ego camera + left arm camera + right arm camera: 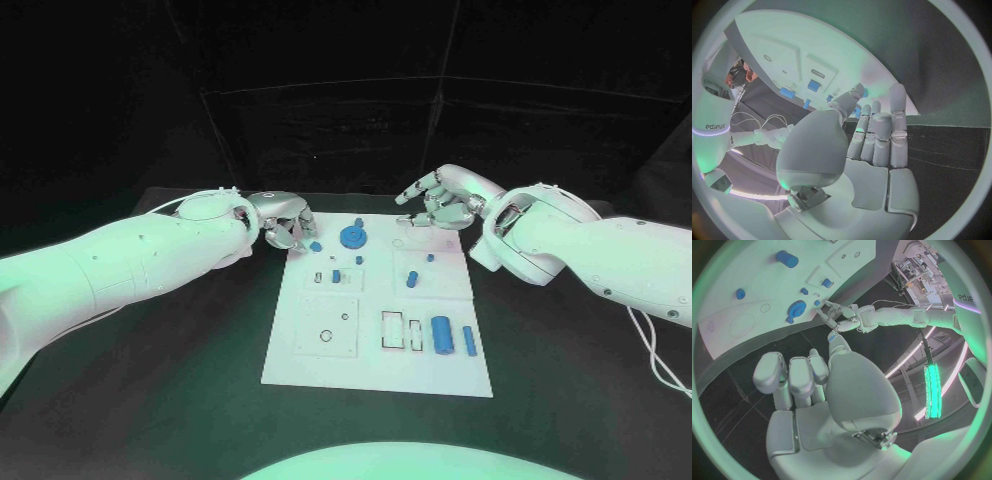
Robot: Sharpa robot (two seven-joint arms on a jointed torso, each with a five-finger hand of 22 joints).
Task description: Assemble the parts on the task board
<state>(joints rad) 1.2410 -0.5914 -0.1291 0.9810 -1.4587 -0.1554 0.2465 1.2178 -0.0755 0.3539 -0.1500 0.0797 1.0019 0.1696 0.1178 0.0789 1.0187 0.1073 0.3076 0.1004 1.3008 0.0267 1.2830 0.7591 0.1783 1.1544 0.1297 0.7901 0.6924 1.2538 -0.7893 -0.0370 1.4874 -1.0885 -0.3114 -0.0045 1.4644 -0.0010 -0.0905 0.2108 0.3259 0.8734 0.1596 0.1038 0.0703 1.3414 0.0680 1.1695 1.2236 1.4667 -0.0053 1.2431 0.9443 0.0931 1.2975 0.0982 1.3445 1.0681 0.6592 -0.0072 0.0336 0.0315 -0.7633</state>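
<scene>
Board partly filled, both hands at its far end

The white task board [378, 310] lies mid-table; a blue gear [352, 237] and small blue parts [413, 279] sit near its far end, while two blue cylinders [443, 335] lie loose at its near right, seemingly unplaced. The left hand [286, 228] is near a small blue piece [864, 93] at the far-left corner; the right hand [446, 202] hovers by the far-right corner, fingers apart, empty.

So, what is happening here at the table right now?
The robot is working at the task board, a white plate carrying small blue parts. Its left hand sits at the board's far left corner, fingertips near a blue part. Its right hand hovers over the far right corner, holding nothing. The blue gear lies between them.
</scene>
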